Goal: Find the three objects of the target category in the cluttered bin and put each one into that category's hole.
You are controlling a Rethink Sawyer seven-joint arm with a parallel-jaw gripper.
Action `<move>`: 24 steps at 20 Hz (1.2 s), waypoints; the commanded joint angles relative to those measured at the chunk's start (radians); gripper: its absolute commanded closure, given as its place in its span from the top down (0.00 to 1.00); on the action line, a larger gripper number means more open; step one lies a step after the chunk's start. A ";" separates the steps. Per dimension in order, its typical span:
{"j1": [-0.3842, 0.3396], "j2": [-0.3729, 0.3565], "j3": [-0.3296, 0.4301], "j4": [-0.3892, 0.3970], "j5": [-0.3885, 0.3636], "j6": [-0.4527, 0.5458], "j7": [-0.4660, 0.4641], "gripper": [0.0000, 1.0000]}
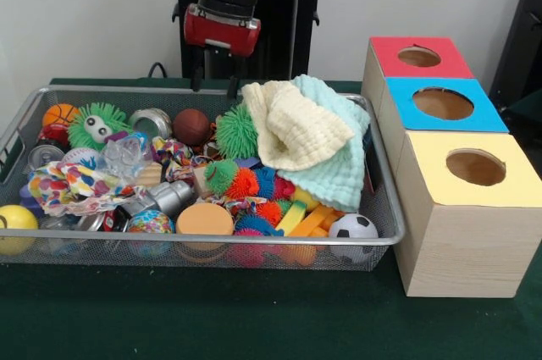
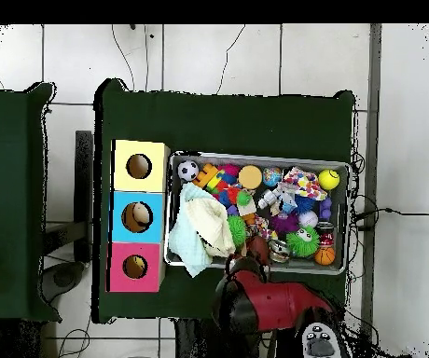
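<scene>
In the front view, the gripper (image 1: 215,83) hung above the far rim of the wire bin (image 1: 385,207), near a brown ball (image 1: 191,125); it was open. Three boxes stood right of the bin, holes facing up: red (image 1: 419,57), blue (image 1: 443,103), yellow (image 1: 475,167). In the overhead view, folded cloths (image 2: 200,233) covered the bin end nearest the boxes.
</scene>
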 commanded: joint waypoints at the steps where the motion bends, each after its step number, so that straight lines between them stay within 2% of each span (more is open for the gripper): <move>1: -0.016 0.078 -0.095 -0.095 0.056 -0.093 0.152 1.00; 3: -0.019 0.101 -0.091 -0.091 0.065 -0.124 0.159 1.00; 7: -0.056 0.098 -0.051 -0.067 0.069 -0.167 0.169 1.00; 11: -0.126 0.079 0.034 -0.026 0.062 -0.179 0.187 1.00; 15: -0.214 0.048 0.135 0.014 0.051 -0.145 0.190 1.00; 17: -0.232 0.043 0.160 0.028 0.060 -0.136 0.193 1.00; 20: -0.252 0.069 0.182 0.040 0.070 -0.175 0.208 1.00; 24: -0.240 0.128 0.169 0.032 0.087 -0.251 0.221 1.00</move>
